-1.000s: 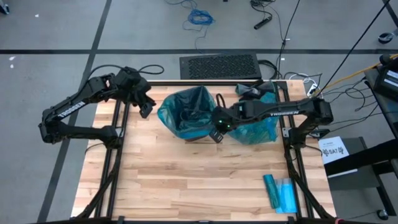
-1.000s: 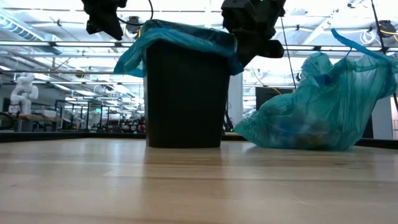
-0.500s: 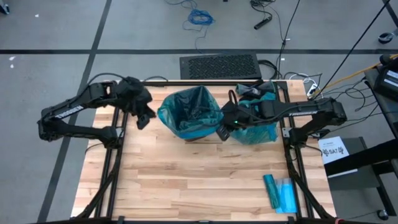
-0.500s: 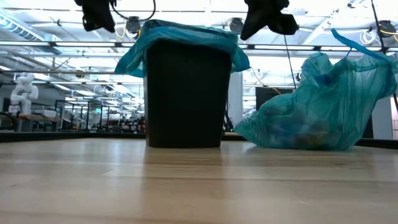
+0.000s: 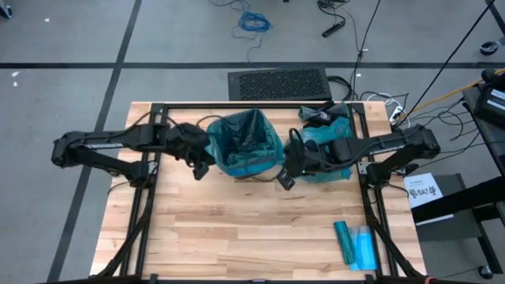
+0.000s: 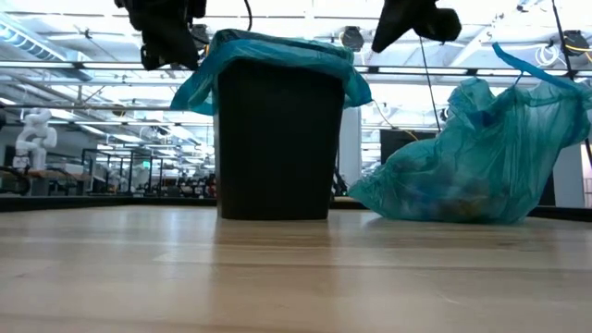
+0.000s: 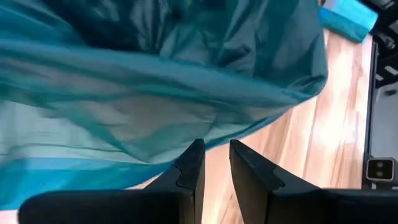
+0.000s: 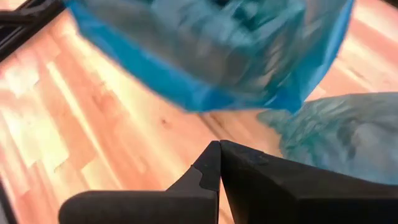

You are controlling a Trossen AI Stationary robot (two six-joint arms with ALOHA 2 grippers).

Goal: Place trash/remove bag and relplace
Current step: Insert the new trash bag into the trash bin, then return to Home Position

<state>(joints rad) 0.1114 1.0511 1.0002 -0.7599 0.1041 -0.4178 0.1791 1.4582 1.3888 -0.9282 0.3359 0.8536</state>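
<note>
- Dark, matte and blunt-tipped, the fingers [image 7: 189, 168] of the left gripper [image 7: 214, 165] are seen with a narrow gap between them; nothing is clamped in that gap, and thin teal film hangs just beyond the tips.
- The fingers [image 8: 211, 165] of the right gripper [image 8: 219, 160] are pressed flat together, clenched on nothing.
- The left gripper [image 5: 199, 162] is held just beside the left rim of the bin, above the surface; the right gripper [image 5: 284, 175] is held just beside the bin's right front corner, between the bin and the full bag.
- A thin, glossy, crinkled teal plastic liner [image 5: 246, 142] is fitted in the bin [image 6: 276, 139], a black, smooth-walled, roughly square tub; the liner's edge is folded loosely over the rim and droops in soft flaps down the outside.
- A second teal bag [image 6: 467, 162], translucent and wrinkled, is slumped on the surface just right of the bin, with a twisted tail of film rising from its top.
- The trash [image 6: 444, 196] is made out only as pale, dim lumps through the lower part of that bag's film; single wads cannot be told apart.
- The surface [image 5: 237, 229] is of light wooden planks with visible grain, framed by dark metal rails.
- A flat blue-teal plastic packet [image 5: 355, 243] lies near the surface's front right corner, well apart from bin and bag.
- A black, ribbed rectangular mat [image 5: 278, 84] lies on the grey floor beyond the far edge.
</note>
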